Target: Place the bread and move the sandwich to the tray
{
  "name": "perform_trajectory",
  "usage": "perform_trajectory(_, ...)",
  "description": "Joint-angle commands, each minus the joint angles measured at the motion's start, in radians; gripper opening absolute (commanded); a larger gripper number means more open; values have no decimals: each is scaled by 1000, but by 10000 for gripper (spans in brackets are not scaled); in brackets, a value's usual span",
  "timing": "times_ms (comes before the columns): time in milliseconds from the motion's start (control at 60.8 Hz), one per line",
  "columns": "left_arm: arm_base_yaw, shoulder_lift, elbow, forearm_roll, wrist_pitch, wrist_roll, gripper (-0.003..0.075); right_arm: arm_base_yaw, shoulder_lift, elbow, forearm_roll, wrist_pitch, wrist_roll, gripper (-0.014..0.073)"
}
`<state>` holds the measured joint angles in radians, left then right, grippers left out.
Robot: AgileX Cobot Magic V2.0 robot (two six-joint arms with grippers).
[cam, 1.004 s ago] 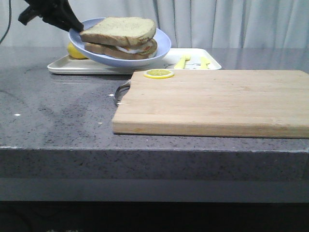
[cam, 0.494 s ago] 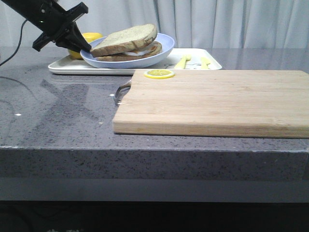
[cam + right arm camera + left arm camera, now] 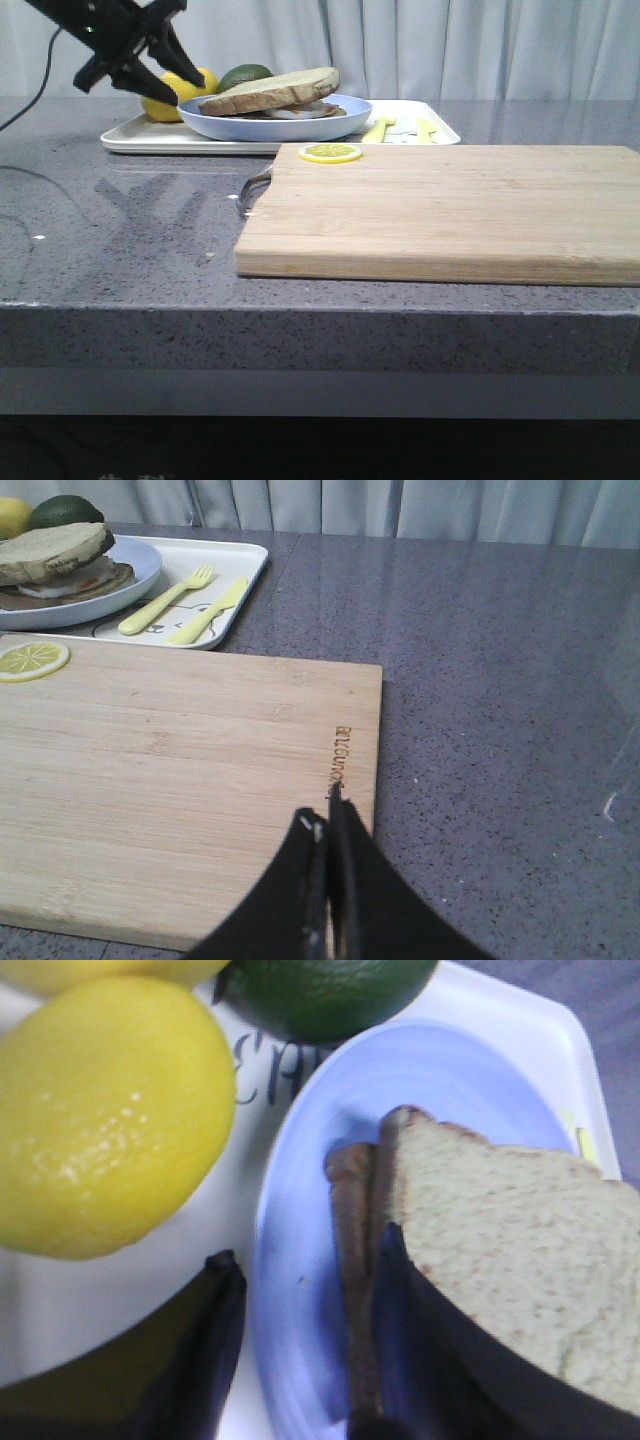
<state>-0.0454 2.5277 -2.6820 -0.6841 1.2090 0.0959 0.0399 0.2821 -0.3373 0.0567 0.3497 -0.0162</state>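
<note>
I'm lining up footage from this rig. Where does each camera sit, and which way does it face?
Front: faces forward over the table; left gripper at the tray.
Left wrist: on the left arm, close over the plate and sandwich; jaws open.
Right wrist: on the right arm, over the cutting board; jaws shut.
All three show the sandwich.

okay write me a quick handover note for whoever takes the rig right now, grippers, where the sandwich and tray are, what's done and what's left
Left gripper: open, jaws either side of the plate rim, not clamped.
Right gripper: shut, empty, over the cutting board.
Sandwich: top bread on, sitting on the plate, which rests on the tray next to two lemons and an avocado.
Done: bread placed, sandwich on the tray.
Left: back the left arm away without nudging the plate.
</note>
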Motion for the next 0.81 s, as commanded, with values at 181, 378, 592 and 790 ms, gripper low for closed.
perform_trajectory(181,-15,-79,-311,-35,47,-10,65,2,7,-28,4,-84,-7,-85)
perform_trajectory(378,-45,-110,-365,55,47,-10,-19,2,7,-28,4,-83,-7,-85)
perform_trajectory(592,-109,-202,-364,305,47,-45,-19,2,7,-28,4,-80,-7,-85)
perform_trajectory(790,-201,-293,-291,497,47,-60,-19,2,7,-28,4,-76,-7,-85)
